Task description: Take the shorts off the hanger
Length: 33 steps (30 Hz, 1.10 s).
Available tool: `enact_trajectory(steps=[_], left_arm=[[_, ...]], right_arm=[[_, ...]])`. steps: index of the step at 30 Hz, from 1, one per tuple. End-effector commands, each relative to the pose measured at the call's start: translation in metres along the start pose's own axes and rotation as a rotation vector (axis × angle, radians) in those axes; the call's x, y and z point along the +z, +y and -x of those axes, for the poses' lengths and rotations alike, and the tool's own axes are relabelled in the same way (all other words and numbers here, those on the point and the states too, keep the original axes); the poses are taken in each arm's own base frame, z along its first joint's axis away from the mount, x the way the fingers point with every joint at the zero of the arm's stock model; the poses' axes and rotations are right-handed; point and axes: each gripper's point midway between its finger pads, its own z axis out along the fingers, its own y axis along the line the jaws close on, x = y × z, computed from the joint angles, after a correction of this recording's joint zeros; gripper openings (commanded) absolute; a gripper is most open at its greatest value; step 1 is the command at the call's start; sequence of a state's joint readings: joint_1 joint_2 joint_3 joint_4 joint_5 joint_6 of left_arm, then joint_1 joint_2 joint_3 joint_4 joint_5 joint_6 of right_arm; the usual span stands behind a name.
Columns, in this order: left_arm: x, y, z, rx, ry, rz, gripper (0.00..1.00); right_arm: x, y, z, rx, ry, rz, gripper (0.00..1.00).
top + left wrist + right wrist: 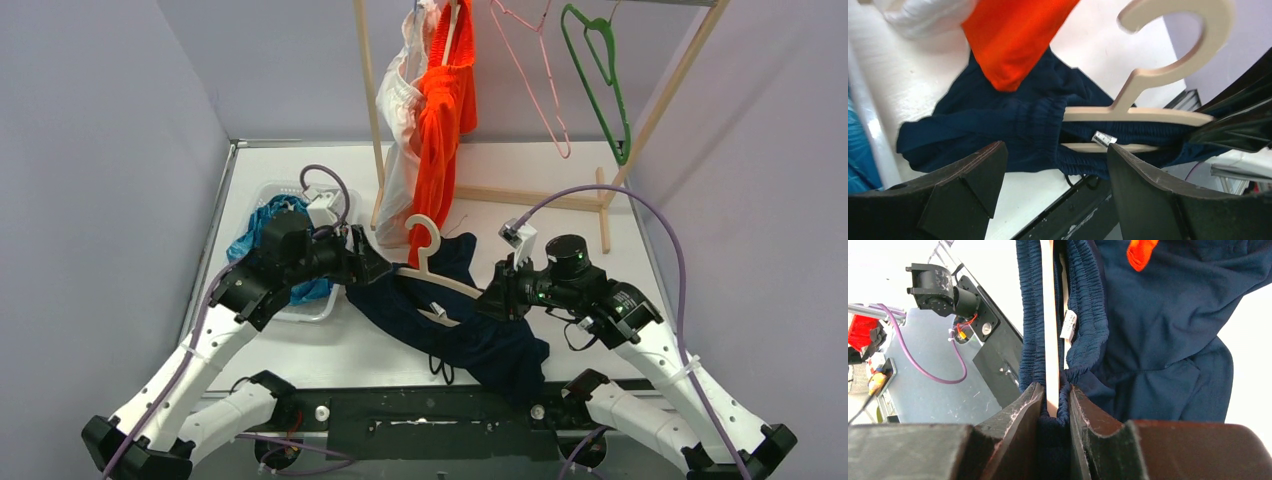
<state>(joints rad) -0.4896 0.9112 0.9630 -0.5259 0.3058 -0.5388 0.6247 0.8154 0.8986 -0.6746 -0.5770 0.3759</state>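
The dark navy shorts (470, 340) are held up over the table, their waistband still around a cream wooden hanger (432, 275). My right gripper (497, 300) is shut on the hanger's right end and on the waistband wrapped over it; the wrist view shows the hanger bar (1049, 315) and navy fabric (1158, 315) pinched between the jaws (1053, 390). My left gripper (372, 265) is open and empty at the hanger's left end, with the navy shorts (998, 125) and hanger (1148, 115) just ahead of its jaws (1055, 150). Orange shorts (445, 120) and white shorts (400, 130) hang on the rack. The camouflage pair is out of view.
A white basket (315, 312) at the left holds the teal-blue shorts (258, 228). A wooden rack (370, 110) stands at the back with an empty pink hanger (540, 85) and an empty green hanger (605, 85). Its base bar (530, 195) runs across the table.
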Motion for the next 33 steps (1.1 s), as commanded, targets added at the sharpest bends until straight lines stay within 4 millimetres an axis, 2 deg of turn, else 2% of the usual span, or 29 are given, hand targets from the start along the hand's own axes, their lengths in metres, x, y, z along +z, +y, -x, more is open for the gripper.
enact_trajectory(steps=[1, 5, 7, 14, 17, 23, 25, 27, 29, 31, 33], left_arm=[[0.017, -0.004, -0.016, 0.016, 0.029, 0.005, 0.71], [0.036, 0.003, -0.032, 0.005, 0.052, 0.069, 0.66], [0.044, 0.011, -0.039, -0.024, 0.06, 0.114, 0.59], [0.06, 0.031, -0.049, -0.055, 0.064, 0.192, 0.44], [0.067, 0.041, -0.055, -0.058, 0.079, 0.235, 0.32], [0.086, 0.046, -0.083, -0.078, 0.171, 0.199, 0.0], [0.088, 0.046, -0.091, -0.087, 0.188, 0.179, 0.0], [0.089, 0.046, -0.096, -0.091, 0.187, 0.16, 0.0], [0.087, 0.05, -0.103, -0.097, 0.197, 0.163, 0.0], [0.085, 0.054, -0.11, -0.101, 0.207, 0.165, 0.0], [0.084, 0.056, -0.114, -0.101, 0.206, 0.166, 0.0]], right_arm=[[-0.004, 0.018, 0.031, -0.099, -0.126, 0.072, 0.0], [-0.004, 0.016, 0.028, -0.087, -0.133, 0.069, 0.0], [-0.003, 0.016, 0.025, -0.076, -0.13, 0.071, 0.0], [0.003, 0.015, 0.012, -0.047, -0.089, 0.099, 0.0], [0.005, 0.011, 0.004, -0.031, -0.057, 0.086, 0.0], [0.022, -0.021, -0.022, 0.059, 0.065, -0.043, 0.07], [0.029, -0.025, -0.028, 0.083, 0.088, -0.045, 0.15], [0.037, -0.026, -0.033, 0.096, 0.098, -0.025, 0.17], [0.044, -0.024, -0.033, 0.103, 0.087, 0.01, 0.24], [0.05, -0.026, -0.032, 0.11, 0.083, 0.015, 0.35], [0.057, -0.028, -0.032, 0.114, 0.091, 0.021, 0.38]])
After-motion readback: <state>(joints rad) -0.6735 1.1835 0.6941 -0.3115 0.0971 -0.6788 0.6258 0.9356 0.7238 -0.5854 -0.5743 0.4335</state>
